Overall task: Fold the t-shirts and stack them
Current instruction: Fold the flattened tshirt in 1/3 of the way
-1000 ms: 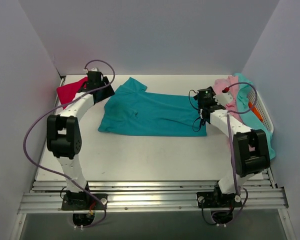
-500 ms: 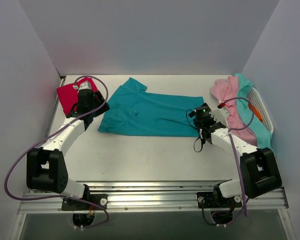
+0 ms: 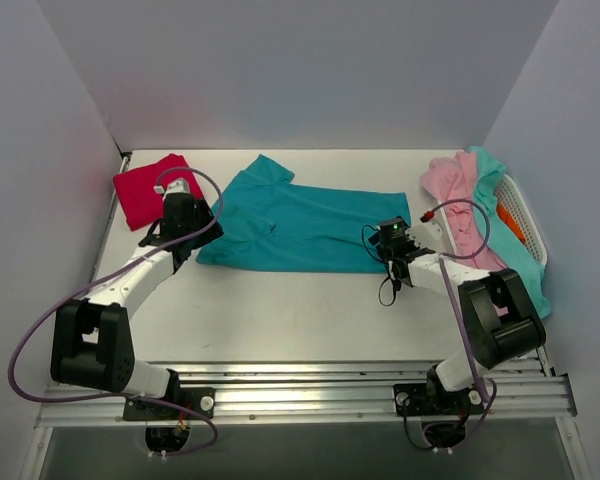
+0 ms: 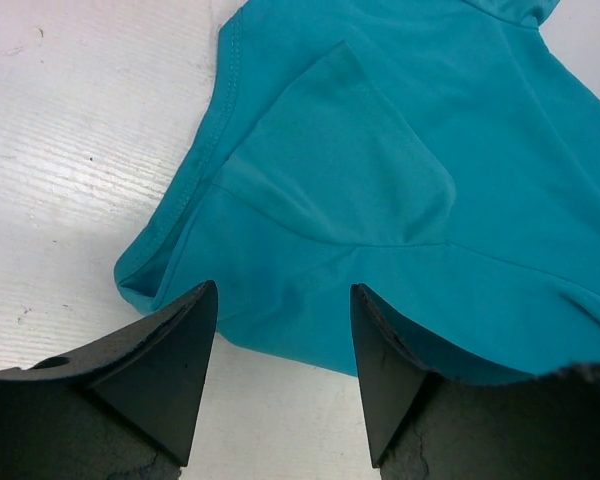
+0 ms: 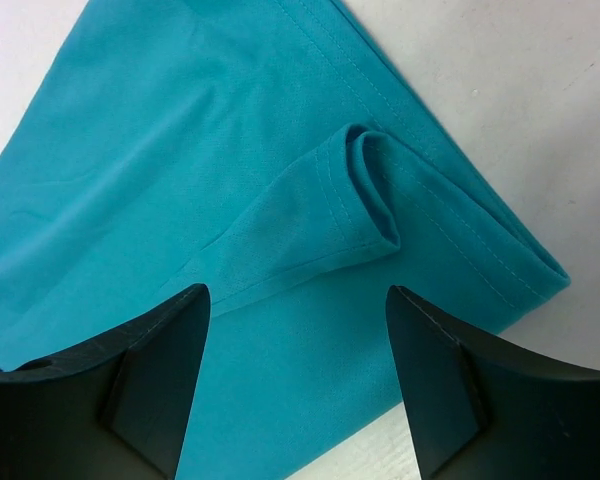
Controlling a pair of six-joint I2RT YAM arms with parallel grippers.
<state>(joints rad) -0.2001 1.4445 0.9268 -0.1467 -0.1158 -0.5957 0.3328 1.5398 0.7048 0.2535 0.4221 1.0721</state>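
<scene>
A deep teal t-shirt (image 3: 300, 228) lies spread across the middle of the table. My left gripper (image 3: 194, 240) hovers open over its near left corner, and the hem (image 4: 280, 300) shows between the fingers (image 4: 180, 350). My right gripper (image 3: 388, 242) hangs open over the near right corner, where a sleeve fold (image 5: 365, 195) lies ahead of the fingers (image 5: 430, 360). Neither gripper holds cloth. A crimson-red t-shirt (image 3: 145, 190) lies folded at the back left. Pink (image 3: 458, 190) and light aqua (image 3: 520, 255) shirts are heaped at the right.
A white basket (image 3: 525, 215) stands against the right wall under the heap, with orange cloth (image 3: 510, 222) inside. Walls close in the left, back and right. Each arm's cable loops above the table by its wrist.
The left arm came off the red shirt to the teal shirt's near left corner. The right arm slid left to the near right corner, and its jaws narrowed.
</scene>
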